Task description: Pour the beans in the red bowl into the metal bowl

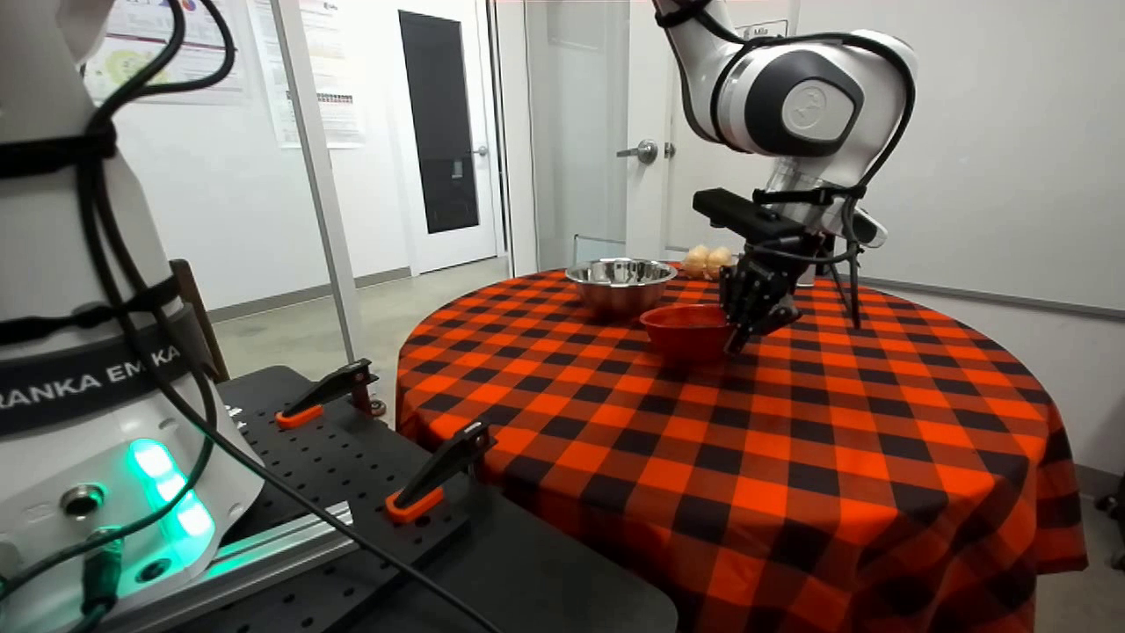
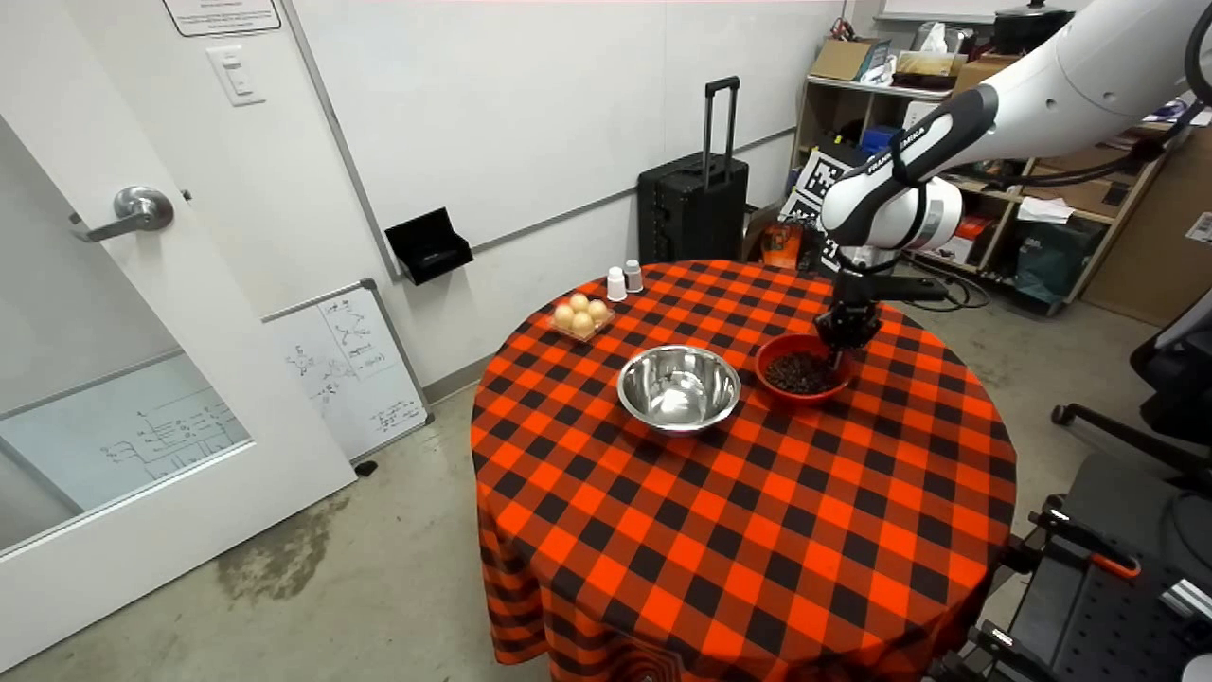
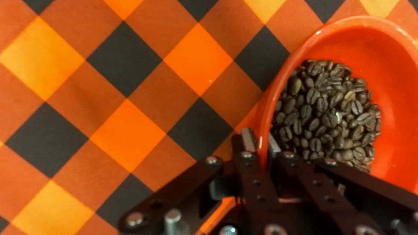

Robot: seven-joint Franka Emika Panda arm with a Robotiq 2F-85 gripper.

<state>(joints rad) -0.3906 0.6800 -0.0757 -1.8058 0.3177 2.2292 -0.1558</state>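
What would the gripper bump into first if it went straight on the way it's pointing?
The red bowl: the gripper straddles its rim and seems to pinch it. Farther down, probably beans on the inside and tablecloth on the outside, but I can't tell which is nearer.

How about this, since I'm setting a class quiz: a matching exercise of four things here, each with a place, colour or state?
1. Coffee beans
2. Metal bowl
3. Claw
4. Suitcase

A. Gripping the red bowl
B. Black, handle raised
C. Inside the red bowl
D. Silver, beside the red bowl

Pairs: 1-C, 2-D, 3-A, 4-B.
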